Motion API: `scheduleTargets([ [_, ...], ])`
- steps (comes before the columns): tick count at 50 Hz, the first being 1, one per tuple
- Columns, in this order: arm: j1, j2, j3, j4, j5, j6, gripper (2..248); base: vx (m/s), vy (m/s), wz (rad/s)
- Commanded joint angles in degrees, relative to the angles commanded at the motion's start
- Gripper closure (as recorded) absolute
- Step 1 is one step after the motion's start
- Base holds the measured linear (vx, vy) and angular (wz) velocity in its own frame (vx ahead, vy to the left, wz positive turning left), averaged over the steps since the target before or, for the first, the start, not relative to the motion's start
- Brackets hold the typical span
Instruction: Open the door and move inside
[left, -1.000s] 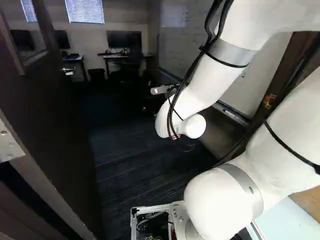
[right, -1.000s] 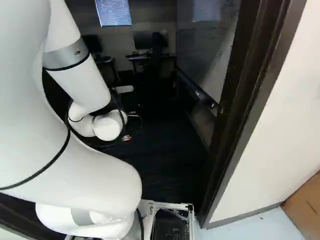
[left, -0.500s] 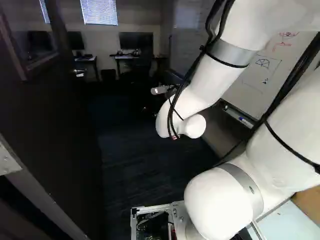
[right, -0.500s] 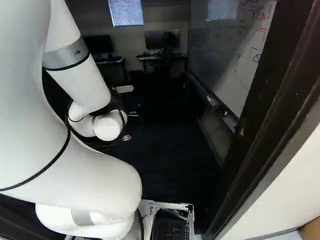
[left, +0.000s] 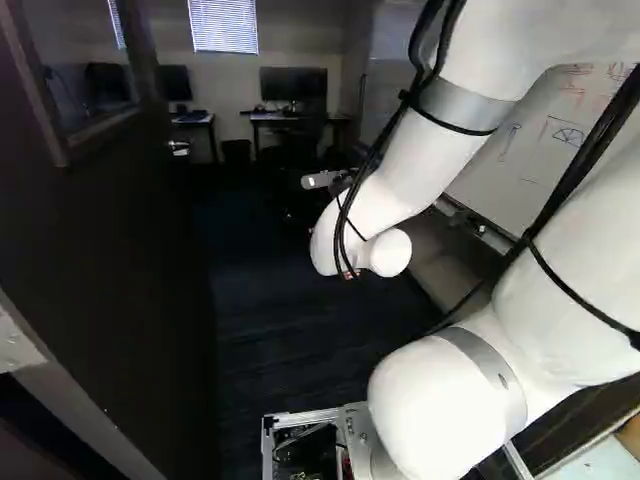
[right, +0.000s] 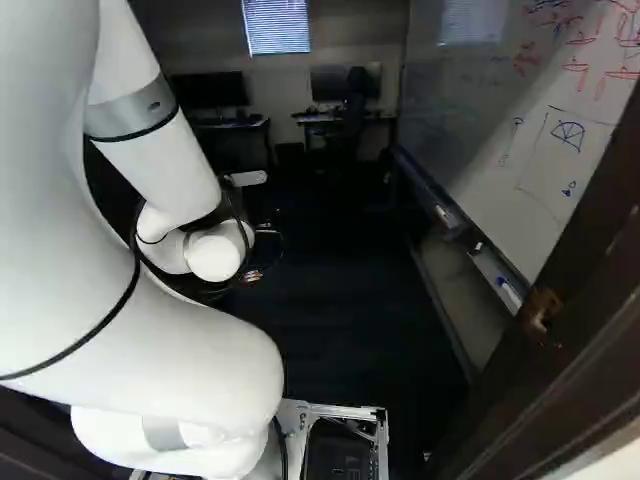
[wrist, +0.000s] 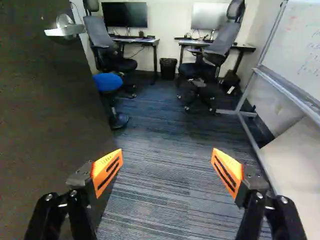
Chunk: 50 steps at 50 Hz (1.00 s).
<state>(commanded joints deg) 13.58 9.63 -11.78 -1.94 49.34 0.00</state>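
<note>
The wrist view alone plainly shows the fingers (wrist: 167, 160), spread wide with nothing between them, and a blue stool seat (wrist: 107, 81) ahead of them; the left base view adds the glazed pane (left: 85, 75) in the door (wrist: 45, 100). The right base view shows the metal plate (right: 542, 308) on the frame. The door stands open just left of the fingers, its long axis upright, its handle (wrist: 65, 31) edge pointing ahead into the room.
</note>
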Motion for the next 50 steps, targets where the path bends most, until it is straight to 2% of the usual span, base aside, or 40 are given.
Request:
scheduleTargets([
  [9,0.00,0.00,0.00,0.00,0.00,0.00,3,0.162,0.036,0.134],
  [50,0.00,0.00,0.00,0.00,0.00,0.00,3,0.164,0.007,0.008],
])
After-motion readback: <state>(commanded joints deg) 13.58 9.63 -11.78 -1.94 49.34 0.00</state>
